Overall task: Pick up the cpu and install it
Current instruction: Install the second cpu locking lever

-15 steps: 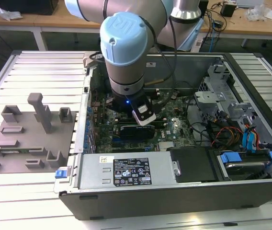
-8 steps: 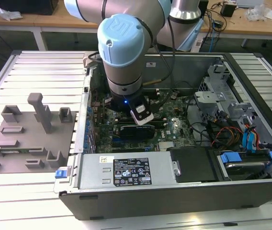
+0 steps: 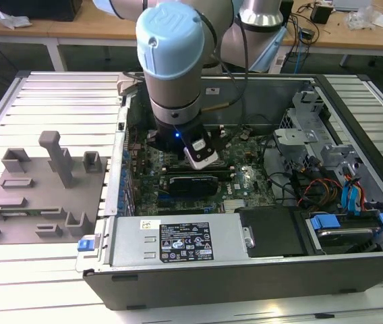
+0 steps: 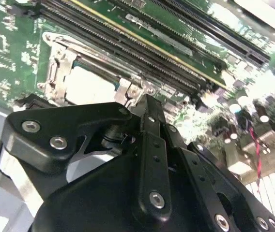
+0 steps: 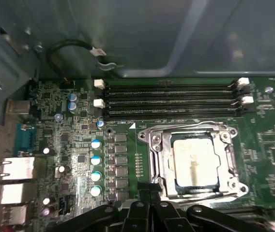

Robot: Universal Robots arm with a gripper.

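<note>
Silvery cpu (image 5: 193, 163) sits inside metal-framed socket (image 5: 159, 159) on motherboard (image 5: 74, 145); tool (image 5: 149, 203) just beside, fingers together, holding nothing.

- An open computer case (image 3: 353, 223) lies on a slatted bench (image 3: 50, 283).
- A grey tray (image 3: 16, 196) with upright pegs sits on the bench toward the exterior view's left, apart from the case.
- A green motherboard (image 5: 74, 140) carries four long black memory slots (image 5: 169, 99) and blue-topped capacitors (image 5: 95, 166).
- A long black card (image 3: 190, 182) lies on the board.
</note>
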